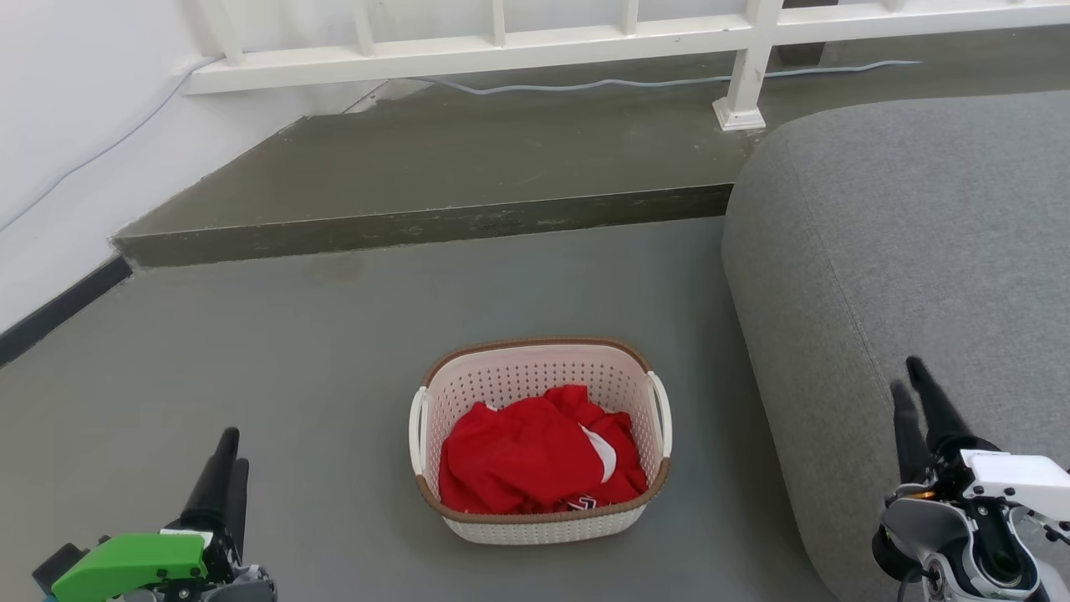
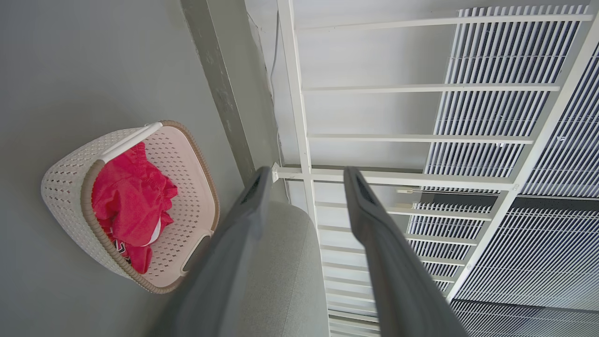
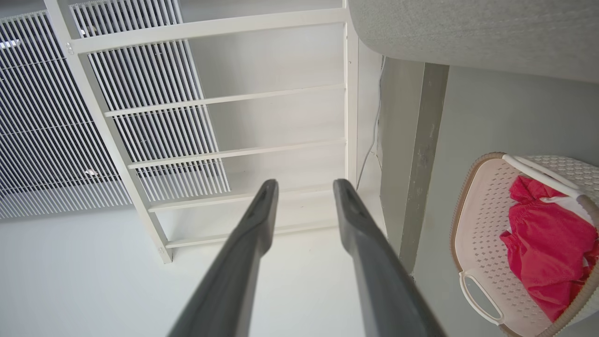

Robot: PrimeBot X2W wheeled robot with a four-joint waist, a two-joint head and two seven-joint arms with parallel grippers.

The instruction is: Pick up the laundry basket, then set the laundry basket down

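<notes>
Two grippers are hanging low and wide of the laundry basket (image 1: pixel 543 528), which is sitting on the grey floor (image 1: pixel 292 351) between them, just beside the grey sofa (image 1: pixel 903 234), with a red garment (image 1: pixel 535 451) bunched inside. The left gripper (image 1: pixel 234 447) and the right gripper (image 1: pixel 906 374) are both showing their jaws parted and holding nothing. For a level lift, each should probably be reaching for its own side's loop, the left handle (image 1: pixel 415 431) and the right handle (image 1: pixel 662 414), closing together while the right arm is keeping clear of the sofa.
</notes>
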